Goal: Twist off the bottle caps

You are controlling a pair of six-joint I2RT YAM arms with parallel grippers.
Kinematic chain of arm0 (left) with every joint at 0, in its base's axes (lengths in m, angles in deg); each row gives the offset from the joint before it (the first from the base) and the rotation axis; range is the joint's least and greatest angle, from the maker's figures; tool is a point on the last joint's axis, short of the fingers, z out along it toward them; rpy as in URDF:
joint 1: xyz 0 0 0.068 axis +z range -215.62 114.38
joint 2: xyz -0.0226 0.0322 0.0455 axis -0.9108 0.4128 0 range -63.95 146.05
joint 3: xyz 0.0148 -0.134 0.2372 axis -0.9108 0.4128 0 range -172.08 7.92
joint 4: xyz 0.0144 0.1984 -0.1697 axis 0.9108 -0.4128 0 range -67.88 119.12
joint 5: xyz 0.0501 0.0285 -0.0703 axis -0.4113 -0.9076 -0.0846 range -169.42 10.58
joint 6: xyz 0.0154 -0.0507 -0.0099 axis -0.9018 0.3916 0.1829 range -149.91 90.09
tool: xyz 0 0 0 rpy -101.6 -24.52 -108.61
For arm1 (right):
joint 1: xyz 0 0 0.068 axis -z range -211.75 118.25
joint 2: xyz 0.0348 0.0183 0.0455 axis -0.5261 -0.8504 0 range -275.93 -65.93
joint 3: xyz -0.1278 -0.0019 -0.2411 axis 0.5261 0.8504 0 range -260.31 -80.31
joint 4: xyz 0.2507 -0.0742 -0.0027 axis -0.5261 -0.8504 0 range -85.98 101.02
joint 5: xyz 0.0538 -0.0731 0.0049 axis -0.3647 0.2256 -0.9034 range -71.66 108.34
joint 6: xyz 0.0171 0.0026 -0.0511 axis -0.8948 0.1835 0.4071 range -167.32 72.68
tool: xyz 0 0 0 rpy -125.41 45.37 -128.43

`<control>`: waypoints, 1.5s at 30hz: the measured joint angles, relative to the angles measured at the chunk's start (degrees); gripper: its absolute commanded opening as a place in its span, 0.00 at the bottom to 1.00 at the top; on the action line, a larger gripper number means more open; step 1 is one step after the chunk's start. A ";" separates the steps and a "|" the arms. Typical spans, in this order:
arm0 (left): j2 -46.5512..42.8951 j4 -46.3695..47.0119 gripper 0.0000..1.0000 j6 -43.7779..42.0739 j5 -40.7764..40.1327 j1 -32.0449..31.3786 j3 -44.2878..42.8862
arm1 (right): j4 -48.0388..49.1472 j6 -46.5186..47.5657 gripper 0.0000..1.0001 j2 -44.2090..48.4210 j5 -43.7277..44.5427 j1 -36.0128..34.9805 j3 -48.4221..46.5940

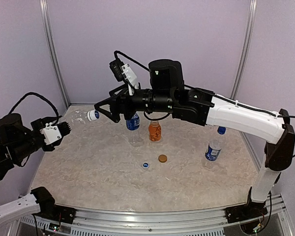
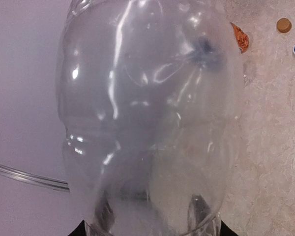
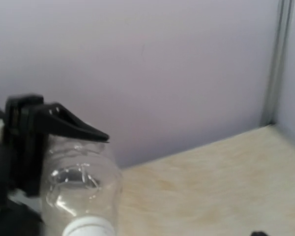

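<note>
Here, at the far left, the left gripper [image 1: 65, 128] is clenched on the base of a clear unlabelled plastic bottle [image 1: 78, 118]. It holds the bottle lying sideways in the air above the pale marbled table [image 1: 88, 172]. In the left wrist view this bottle [image 2: 147, 123] fills almost the whole picture, and dark fingers show dimly through its near end. Its white cap [image 1: 93, 115] points right, toward the right gripper [image 1: 102, 113]. That gripper's jaws stand spread on either side of the cap and are released from it. In the right wrist view one black finger [image 3: 73, 125] lies over the bottle's base.

Further right, behind the right arm, a clear plastic bottle with a blue label [image 1: 133, 124] stands upright on the table. A short orange bottle [image 1: 155, 132] stands just beside it. In front of these two lie a loose white-and-blue cap [image 1: 146, 165] and a loose brown cap [image 1: 162, 158], close together. Well to the right stands a second blue-labelled clear bottle [image 1: 213, 149], upright, with its blue cap [image 1: 221, 130] on.
</note>
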 measured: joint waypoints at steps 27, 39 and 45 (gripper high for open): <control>-0.35 3.98 0.30 -4.02 -2.43 -0.98 0.22 | -1.53 -21.29 0.30 -7.08 -17.03 1.42 -4.85; -0.76 3.28 0.30 -3.85 -1.90 -1.11 0.22 | -3.32 -20.48 0.00 -7.48 -16.81 1.53 -6.16; -0.20 -8.13 0.30 1.66 2.51 -1.14 -4.33 | -6.58 -9.29 0.00 -7.28 -14.88 -0.83 -6.32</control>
